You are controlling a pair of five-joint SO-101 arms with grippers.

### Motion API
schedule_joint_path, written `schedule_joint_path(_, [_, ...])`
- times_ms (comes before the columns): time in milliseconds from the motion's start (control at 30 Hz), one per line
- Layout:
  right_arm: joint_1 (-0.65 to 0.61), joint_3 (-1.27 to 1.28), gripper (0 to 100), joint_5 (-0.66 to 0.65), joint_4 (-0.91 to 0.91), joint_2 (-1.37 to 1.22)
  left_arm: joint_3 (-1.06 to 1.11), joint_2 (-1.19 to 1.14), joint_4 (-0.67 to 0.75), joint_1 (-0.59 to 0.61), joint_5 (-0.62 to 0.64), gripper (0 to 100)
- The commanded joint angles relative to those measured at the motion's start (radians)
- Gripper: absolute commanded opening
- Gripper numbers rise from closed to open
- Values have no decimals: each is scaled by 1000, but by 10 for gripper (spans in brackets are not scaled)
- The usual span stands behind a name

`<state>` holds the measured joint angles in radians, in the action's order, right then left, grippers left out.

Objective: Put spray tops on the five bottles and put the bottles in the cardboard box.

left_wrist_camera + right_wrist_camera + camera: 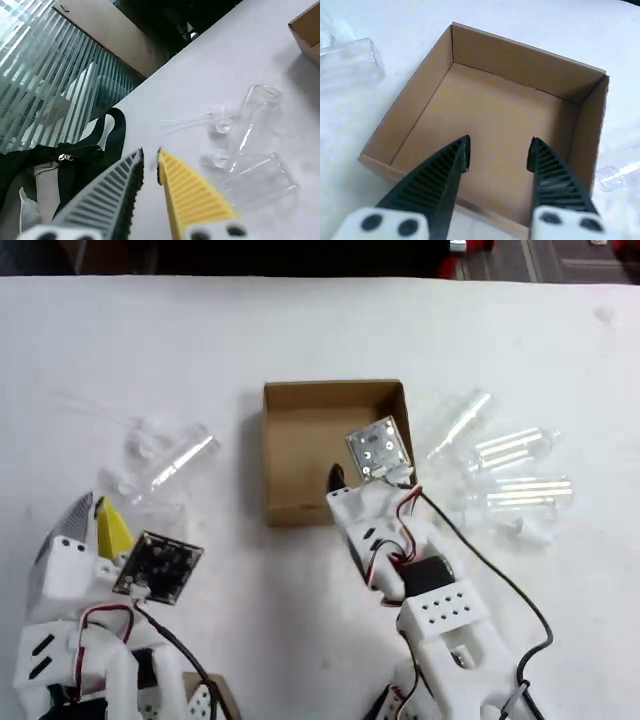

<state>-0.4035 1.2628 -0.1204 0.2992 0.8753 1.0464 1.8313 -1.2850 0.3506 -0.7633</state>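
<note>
**Left end effector** (150, 153): one, near left of the bench (300, 330). One yellow finger and one grey; the tips are all but closed, with a slit between them, and hold nothing.

**Right end effector** (499, 142): one, black fingers spread wide and empty. It sits above the near wall of the cardboard box (520, 50).

**Cardboard box**: one, brown, square, open-topped, at mid-bench.

**Bottles, left group**: two, clear and uncapped, left of the box. Both lie down, one (260, 182) with its long axis running diagonally, the other (255, 110) just nearer than it. Clear spray tops (220, 122) with thin tubes lie beside them; number uncertain.

**Bottles, right group**: three, clear, lying right of the box. Two (525, 490) (510, 448) run left-right and the farthest (455, 425) runs diagonally.
</note>
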Motion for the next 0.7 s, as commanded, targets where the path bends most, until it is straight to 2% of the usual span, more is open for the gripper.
schedule_joint_path(0, [8, -11, 170, 3, -24, 2, -110, -5, 17, 99, -15, 65])
schedule_joint_path(167, [5, -9, 170, 2, -24, 2, -183, -5, 31, 211, -9, 65])
schedule_joint_path(400, [2, -6, 170, 2, -24, 2, -91, -5, 187, 303, -5, 68])
schedule_joint_path(600, [2, -6, 170, 2, -24, -1, -49, -8, 296, 412, 157, 68])
schedule_joint_path(667, [2, -6, 170, 2, -24, -2, -48, -12, 307, 426, 176, 69])
